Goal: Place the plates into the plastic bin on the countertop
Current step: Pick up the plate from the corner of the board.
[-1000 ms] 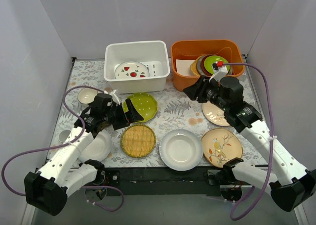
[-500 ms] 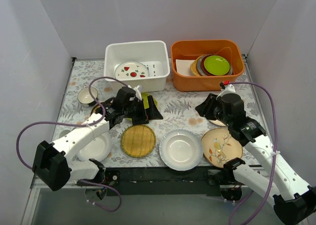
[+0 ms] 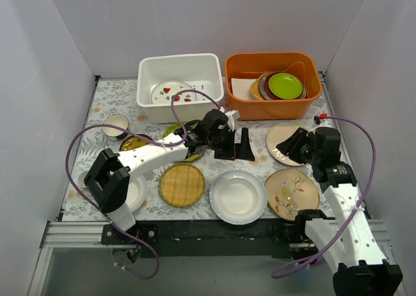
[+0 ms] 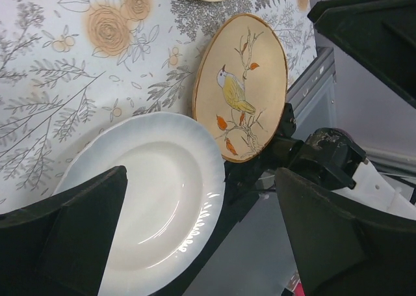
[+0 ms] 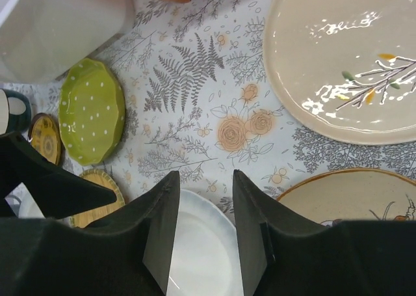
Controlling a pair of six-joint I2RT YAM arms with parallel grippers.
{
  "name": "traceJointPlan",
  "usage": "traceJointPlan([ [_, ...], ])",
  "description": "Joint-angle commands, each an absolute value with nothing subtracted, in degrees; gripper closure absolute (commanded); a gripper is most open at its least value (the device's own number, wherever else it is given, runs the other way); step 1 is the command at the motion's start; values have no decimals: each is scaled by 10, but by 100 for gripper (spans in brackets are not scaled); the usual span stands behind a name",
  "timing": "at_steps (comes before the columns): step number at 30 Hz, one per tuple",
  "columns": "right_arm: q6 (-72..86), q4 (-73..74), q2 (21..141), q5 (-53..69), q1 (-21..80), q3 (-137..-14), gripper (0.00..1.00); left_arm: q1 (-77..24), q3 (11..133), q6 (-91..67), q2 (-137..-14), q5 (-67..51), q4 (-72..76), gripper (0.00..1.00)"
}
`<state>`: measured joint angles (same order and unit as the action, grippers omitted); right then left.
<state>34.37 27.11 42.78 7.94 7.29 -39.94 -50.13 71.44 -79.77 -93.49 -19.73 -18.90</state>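
Note:
The white plastic bin (image 3: 180,65) stands at the back of the countertop (image 3: 110,101) and holds a strawberry-print plate (image 3: 173,93). On the cloth lie a green dotted plate (image 3: 177,130), a bamboo plate (image 3: 182,185), a white plate (image 3: 238,196), a bird plate (image 3: 292,193) and a beige branch plate (image 3: 278,140). My left gripper (image 3: 235,148) hovers open just behind the white plate (image 4: 143,198), with nothing between its fingers (image 4: 65,244). The right gripper (image 3: 290,146) is over the beige branch plate (image 5: 351,62), half open and holding nothing (image 5: 203,231).
An orange tub (image 3: 273,107) at the back right holds a stack topped by a lime-green plate (image 3: 285,84). At the left lie a small dark-yellow plate (image 3: 134,142), a small bowl (image 3: 117,123) and another white plate (image 3: 133,193). The left arm crosses over the green dotted plate.
My left arm swung right from the green dotted plate to the middle of the cloth. The right arm drew back from the orange tub to the right side, and its jaws narrowed slightly.

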Motion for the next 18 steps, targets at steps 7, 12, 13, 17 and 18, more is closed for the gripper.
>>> traceJointPlan([
  [7,265,260,462,265,-106,-365,48,-551,827,-759,-1029,-183,-169,5],
  [12,222,272,470,309,-197,-351,48,-570,877,-735,-1072,-180,-171,6],
  [13,219,277,470,302,-199,-352,48,-574,883,-731,-1081,-182,-173,5],
  [17,232,262,455,304,-210,-336,47,-581,908,-720,-1122,-189,-177,7],
  [18,235,256,453,302,-217,-328,47,-583,914,-718,-1128,-191,-177,8],
])
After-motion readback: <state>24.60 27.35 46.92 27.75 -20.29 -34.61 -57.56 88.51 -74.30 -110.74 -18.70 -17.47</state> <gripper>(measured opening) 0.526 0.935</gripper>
